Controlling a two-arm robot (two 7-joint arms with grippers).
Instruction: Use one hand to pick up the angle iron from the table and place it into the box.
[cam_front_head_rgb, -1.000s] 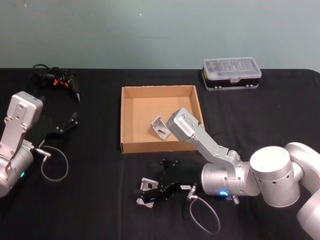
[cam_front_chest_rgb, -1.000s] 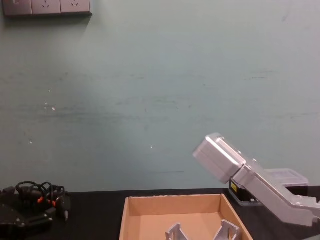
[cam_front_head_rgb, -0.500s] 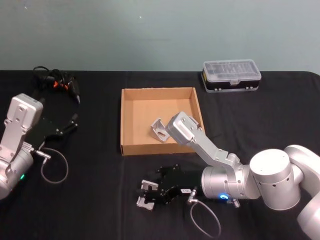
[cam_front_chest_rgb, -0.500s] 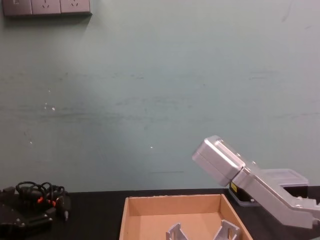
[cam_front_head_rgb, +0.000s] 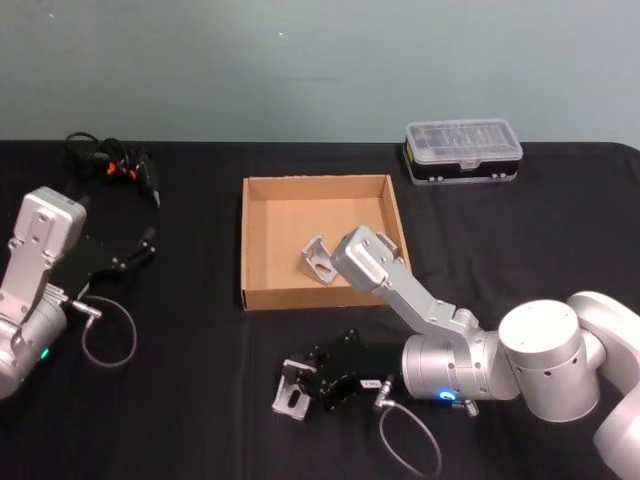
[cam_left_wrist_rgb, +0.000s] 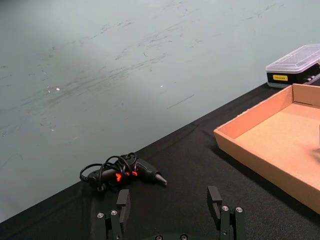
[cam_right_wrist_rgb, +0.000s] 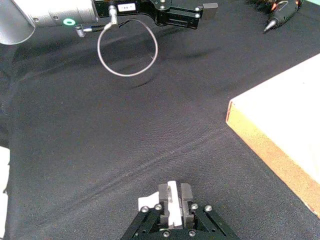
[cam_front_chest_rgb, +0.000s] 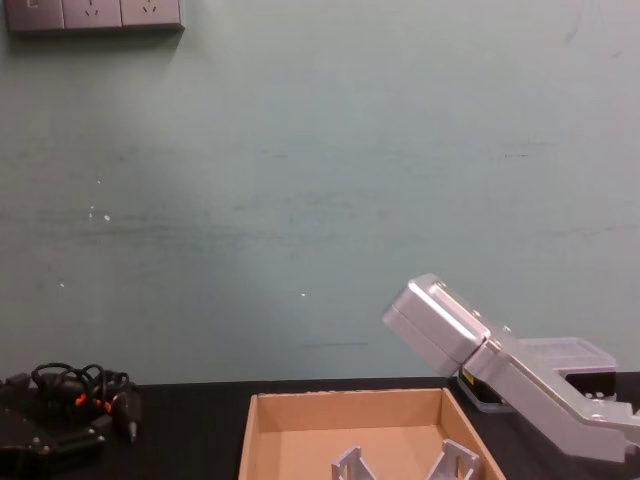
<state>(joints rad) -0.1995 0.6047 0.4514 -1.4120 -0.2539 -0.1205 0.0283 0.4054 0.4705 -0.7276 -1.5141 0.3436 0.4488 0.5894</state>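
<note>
The right gripper sits low over the black table, just in front of the box, its fingers pressed narrowly against both sides of a silver angle iron — most of that bracket sticks out past them. A second angle iron lies inside the box, partly covered by the arm's wrist camera. The left gripper rests idle at the table's left, fingers spread wide and holding nothing, near a black cabled tool.
</note>
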